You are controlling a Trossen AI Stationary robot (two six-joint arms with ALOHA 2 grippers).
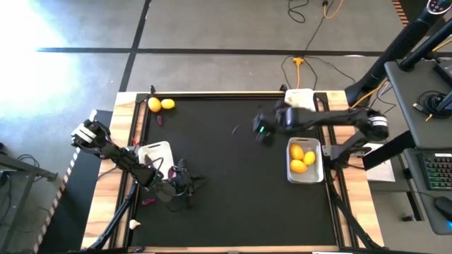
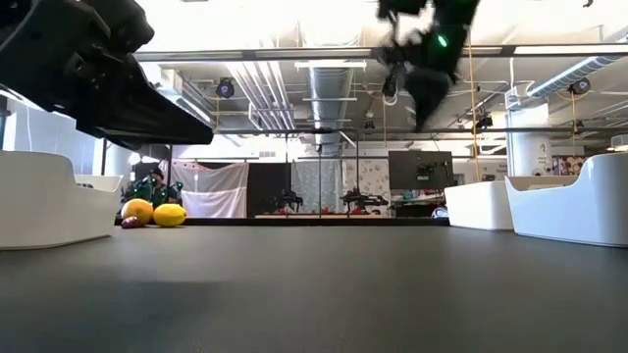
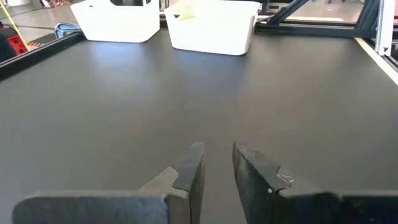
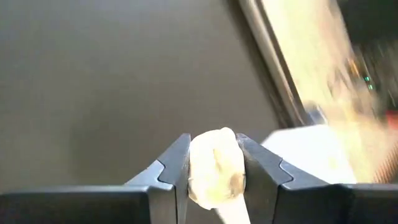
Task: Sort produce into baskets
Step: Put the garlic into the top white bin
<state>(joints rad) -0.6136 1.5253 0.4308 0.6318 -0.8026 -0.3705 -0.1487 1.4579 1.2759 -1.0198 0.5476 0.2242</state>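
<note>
My right gripper [image 1: 265,132] is high above the middle of the black mat, shut on a whitish garlic bulb [image 4: 214,167]. It also shows at the top of the low view [image 2: 422,74]. My left gripper [image 1: 185,182] is low over the mat's near left part, its fingers [image 3: 194,168] a little apart and empty. Three white baskets stand on the mat. One [image 1: 157,152] is at the left. One [image 1: 300,99] is at the far right. One [image 1: 316,173] at the right holds three lemons [image 1: 302,159]. Two lemons [image 1: 160,104] lie at the far left corner, with a purple piece [image 1: 160,120] near them. My right gripper pinches the garlic bulb by its two opposite sides [image 4: 191,163] between its two fingers. The bulb fills the gap between them and is lifted clear of the mat.
A second purple piece [image 1: 148,202] lies by the mat's near left edge. A garlic bulb [image 1: 134,224] lies on the mat at the near left. The mat's middle [image 1: 233,190] is bare. Cables run over the floor beyond the far edge.
</note>
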